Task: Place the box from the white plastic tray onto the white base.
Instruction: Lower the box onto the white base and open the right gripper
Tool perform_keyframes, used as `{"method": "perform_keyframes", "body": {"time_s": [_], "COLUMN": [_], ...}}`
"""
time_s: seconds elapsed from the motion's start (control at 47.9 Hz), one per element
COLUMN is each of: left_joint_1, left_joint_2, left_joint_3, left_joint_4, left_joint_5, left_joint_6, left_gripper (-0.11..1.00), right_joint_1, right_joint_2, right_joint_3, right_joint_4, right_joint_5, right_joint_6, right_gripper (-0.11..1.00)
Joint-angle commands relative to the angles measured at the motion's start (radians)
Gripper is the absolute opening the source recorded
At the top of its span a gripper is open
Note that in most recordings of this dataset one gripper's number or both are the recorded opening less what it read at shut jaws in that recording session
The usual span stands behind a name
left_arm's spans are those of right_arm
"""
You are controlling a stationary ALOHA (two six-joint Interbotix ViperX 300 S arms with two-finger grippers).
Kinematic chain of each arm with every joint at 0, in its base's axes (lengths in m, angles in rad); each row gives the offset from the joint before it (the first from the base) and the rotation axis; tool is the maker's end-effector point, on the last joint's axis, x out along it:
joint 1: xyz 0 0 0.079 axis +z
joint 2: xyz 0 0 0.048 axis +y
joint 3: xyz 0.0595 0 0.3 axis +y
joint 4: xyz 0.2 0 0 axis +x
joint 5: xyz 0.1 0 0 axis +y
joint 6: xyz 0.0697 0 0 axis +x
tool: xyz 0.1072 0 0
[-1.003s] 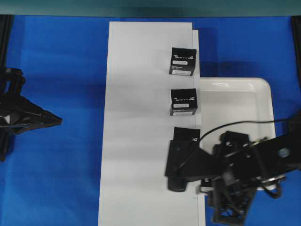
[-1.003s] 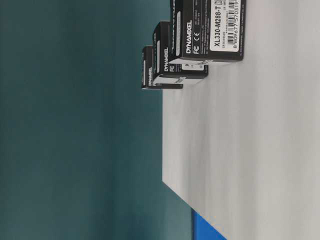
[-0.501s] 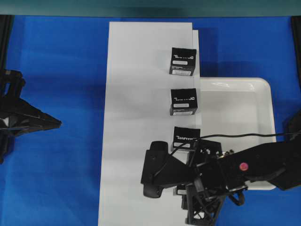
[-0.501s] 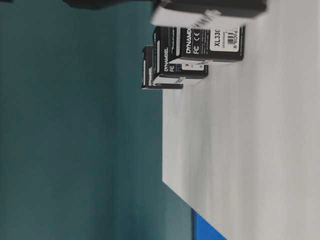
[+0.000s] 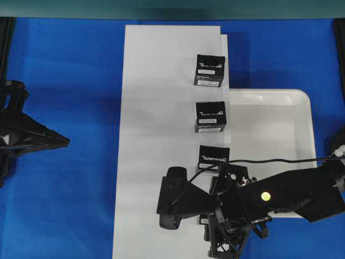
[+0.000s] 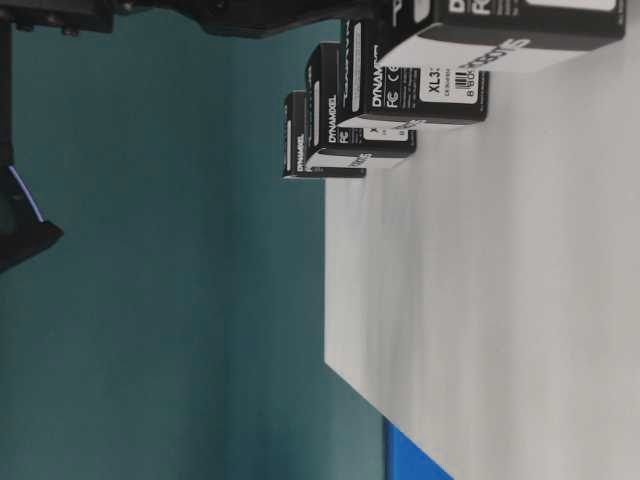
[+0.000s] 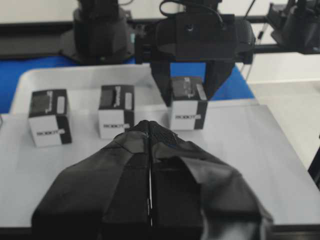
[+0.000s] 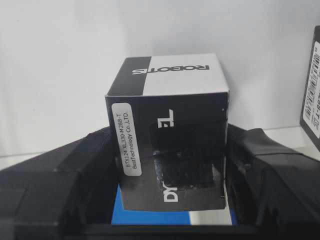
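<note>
**Box in the right jaws, over the base**

My left gripper (image 7: 150, 131), well left of the white base (image 5: 156, 108), sits clenched and idle. My right gripper (image 8: 165, 165) clamps the box (image 8: 167, 135) just above the base, beside its row of three boxes (image 5: 209, 70); the tray (image 5: 280, 124) lies right.
</note>
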Motion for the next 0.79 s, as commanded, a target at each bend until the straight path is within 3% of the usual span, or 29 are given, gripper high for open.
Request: {"method": "perform_keyframes", "body": {"time_s": [0.0,0.773], "left_joint_1": [-0.003,-0.002], "left_joint_2": [0.003,0.003], "left_joint_3": [-0.026,-0.025], "left_joint_4": [0.002,0.002], "left_joint_5": [-0.006,-0.006], "left_joint_6": [0.000,0.000], "left_gripper": [-0.06,-0.06], "right_joint_1": [-0.002,-0.002], "right_joint_2": [0.014,0.020], "right_joint_3": [-0.005,0.025], "right_joint_4": [-0.002,-0.002], "right_joint_5": [-0.006,-0.046], "right_joint_6": [-0.002,-0.021], "right_gripper": [0.60,0.60]}}
